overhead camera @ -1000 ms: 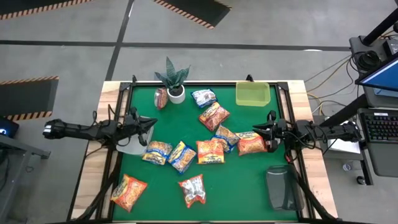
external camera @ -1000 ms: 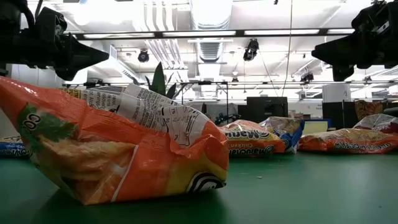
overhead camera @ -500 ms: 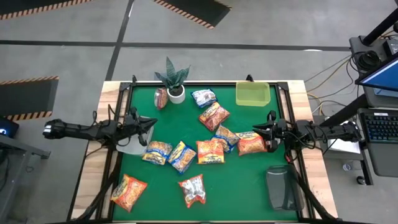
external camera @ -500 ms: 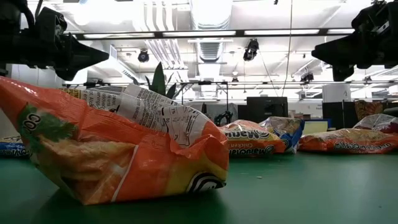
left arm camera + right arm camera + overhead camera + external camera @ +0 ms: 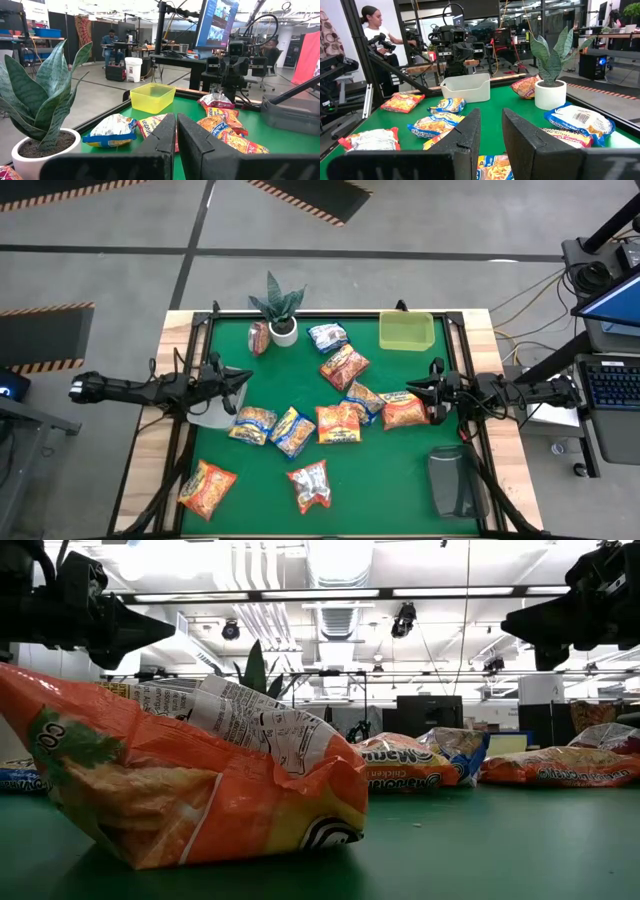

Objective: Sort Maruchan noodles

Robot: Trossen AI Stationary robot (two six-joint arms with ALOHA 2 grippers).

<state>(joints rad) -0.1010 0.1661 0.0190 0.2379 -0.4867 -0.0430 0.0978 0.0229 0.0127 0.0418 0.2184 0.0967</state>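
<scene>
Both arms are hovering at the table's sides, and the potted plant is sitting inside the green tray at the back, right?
Not quite. The potted plant stands on the mat at the back left, well apart from the green tray, as the high view shows. Left gripper and right gripper do hover at the sides.

nearest packet (image 5: 180, 780) (left end cropped)

Place: robotics lab | cues: monitors (image 5: 218, 22), hazard-striped floor (image 5: 40, 338)

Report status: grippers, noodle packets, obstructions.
Left gripper shut, empty, above table's left side. Right gripper slightly open, empty, beside an orange packet. Maruchan packets scattered, unsorted. Nothing blocking.
</scene>
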